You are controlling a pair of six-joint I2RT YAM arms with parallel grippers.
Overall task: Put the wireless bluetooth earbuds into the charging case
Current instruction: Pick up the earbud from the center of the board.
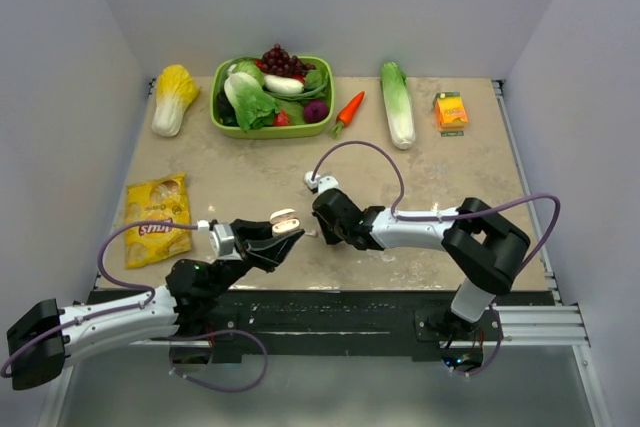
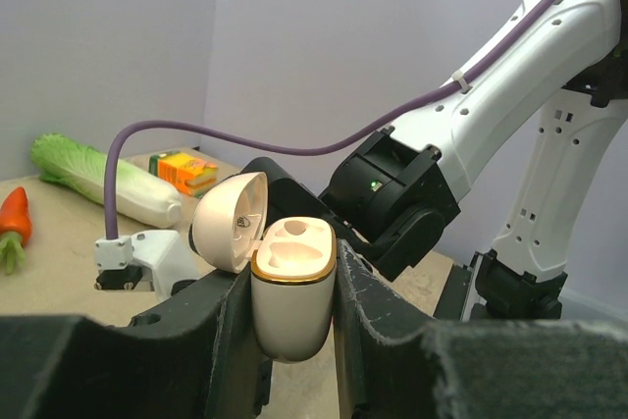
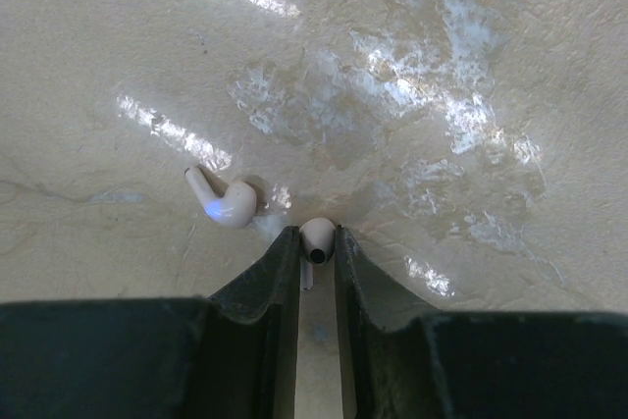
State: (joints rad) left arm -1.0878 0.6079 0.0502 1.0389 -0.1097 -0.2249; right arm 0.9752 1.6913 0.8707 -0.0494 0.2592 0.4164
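My left gripper [image 2: 294, 287] is shut on the white charging case [image 2: 291, 293], held upright above the table with its lid [image 2: 229, 220] swung open; both sockets are bare. From above, the charging case [image 1: 286, 222] sits near the table's front middle, in the left gripper [image 1: 281, 235]. My right gripper [image 3: 316, 239] is low over the tabletop and shut on one white earbud [image 3: 315, 238], pinched between the fingertips with its stem pointing back toward the wrist. A second earbud [image 3: 228, 200] lies on the table just left of those fingertips. The right gripper [image 1: 318, 232] is just right of the case.
A green basket [image 1: 222, 124] of vegetables stands at the back, with a cabbage [image 1: 173, 98] to its left, a carrot [image 1: 348, 110], a long green vegetable [image 1: 398, 102] and an orange carton [image 1: 451, 110] to its right. A yellow chips bag [image 1: 156, 218] lies at the left.
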